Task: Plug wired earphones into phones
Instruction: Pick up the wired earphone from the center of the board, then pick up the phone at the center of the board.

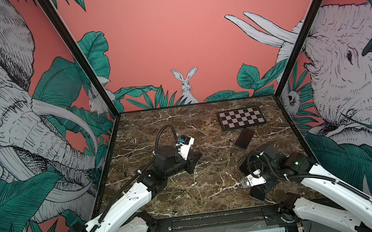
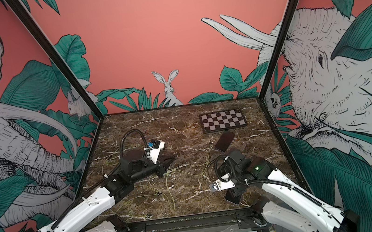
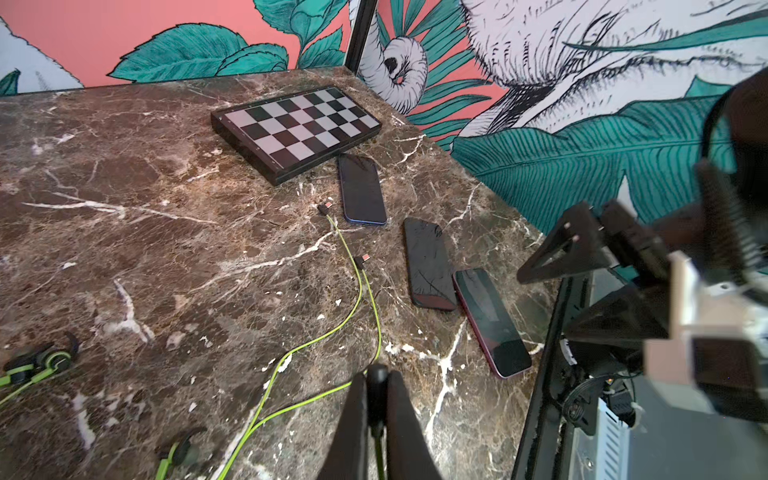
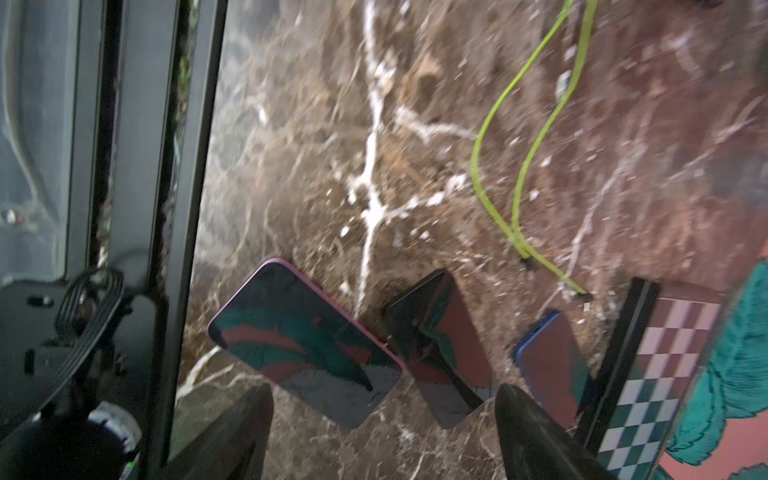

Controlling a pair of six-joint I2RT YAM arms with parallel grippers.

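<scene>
While pinching a yellow-green cord of the wired earphones [image 3: 45,362] in the tightly closed left gripper [image 3: 377,376], with the right gripper [image 4: 384,392] spread wide and empty above the phones [image 3: 430,264] lined up beside the checkerboard [image 3: 297,126], apparently positioning its plug [image 3: 362,261], not yet seating any. Next: bring that loose plug to a phone's port, align squarely, brace the phone, push gently

Checkerboard plate [image 1: 242,117] lies flat — on marble table [image 1: 180,118].
</scene>
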